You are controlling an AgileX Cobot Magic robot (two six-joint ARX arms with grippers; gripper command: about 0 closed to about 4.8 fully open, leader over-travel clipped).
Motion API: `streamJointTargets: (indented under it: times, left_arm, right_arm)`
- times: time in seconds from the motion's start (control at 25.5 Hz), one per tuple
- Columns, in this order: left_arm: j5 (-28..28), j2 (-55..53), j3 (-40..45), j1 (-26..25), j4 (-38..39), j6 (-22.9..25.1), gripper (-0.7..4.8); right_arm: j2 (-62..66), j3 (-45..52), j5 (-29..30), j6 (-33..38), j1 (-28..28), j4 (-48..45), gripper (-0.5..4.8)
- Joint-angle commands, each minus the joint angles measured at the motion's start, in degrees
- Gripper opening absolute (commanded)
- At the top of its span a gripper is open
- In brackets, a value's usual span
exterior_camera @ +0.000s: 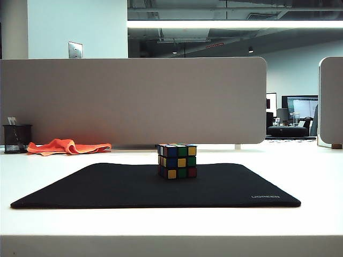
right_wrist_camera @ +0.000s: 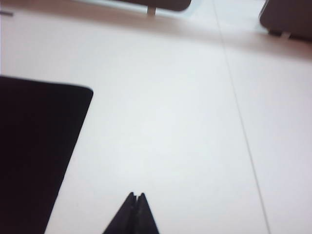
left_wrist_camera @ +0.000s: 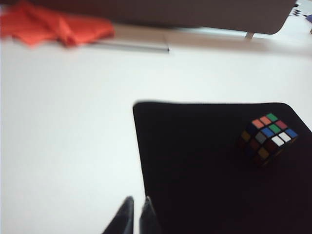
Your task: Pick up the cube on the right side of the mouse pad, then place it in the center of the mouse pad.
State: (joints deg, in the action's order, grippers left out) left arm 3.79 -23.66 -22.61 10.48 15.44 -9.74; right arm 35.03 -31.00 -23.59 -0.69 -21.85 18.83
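Cube: upright on mouse pad, near its middle toward the far edge, well apart from both grippers. Left gripper: over white table beside pad's edge, fingers nearly together, empty. Right gripper: over bare table beside pad, fingers pressed together, empty.

The cube sits on the mouse pad; the left gripper hangs beside the pad's edge, the right gripper over bare table.

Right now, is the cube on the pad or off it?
On it. The cube sits flat on the pad, near its middle, untouched by the shut left gripper or right gripper.
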Motion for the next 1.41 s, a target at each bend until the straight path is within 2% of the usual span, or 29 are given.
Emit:
streamJointTargets:
  times: [0.04, 0.16, 0.39, 0.43, 0.7, 0.86, 1.06, 1.29, 1.41]
  left_arm:
    - [-1.9, 0.1, 3.6, 0.0, -8.0, -1.2, 0.2]
    - [-2.7, 0.1, 9.1, 0.0, -18.3, 0.9, 0.19]
    - [-2.5, 0.1, 16.2, 0.0, -28.2, 5.1, 0.11]
    - [-2.3, 0.2, 17.9, 0.0, -29.5, 5.2, -0.06]
    - [-2.0, 2.5, 21.6, 0.0, -32.7, 5.2, -0.06]
    - [0.0, 6.2, 21.8, 0.0, -30.9, 5.2, -0.06]
    - [-0.1, 11.9, 21.9, 0.0, -26.4, 6.6, -0.06]
    - [-1.2, 22.7, 21.8, 0.0, -13.0, 7.7, -0.06]
    - [-2.8, 23.5, 22.0, 0.0, -10.3, 7.8, -0.06]
  right_arm:
    - [-2.5, 3.5, -0.1, 0.7, 0.0, -3.5, 0.14]
    - [-7.1, 9.7, 0.5, 0.7, 0.0, -12.6, 0.13]
    - [-16.5, 19.0, 3.4, 0.6, 0.0, -21.1, 0.12]
    - [-19.1, 21.0, 4.6, 0.6, 0.0, -21.0, 0.12]
    - [-26.6, 24.2, 5.8, 0.6, 0.0, -17.9, 0.12]
    - [-30.0, 24.4, 5.8, 0.6, 0.0, -15.5, 0.12]
    - [-32.9, 25.1, 5.8, 0.6, 0.0, -11.7, 0.12]
    - [-35.1, 26.9, 7.8, 0.7, 0.0, -9.8, 0.12]
    - [-35.1, 28.2, 8.9, 0.7, -0.1, -9.9, 0.12]
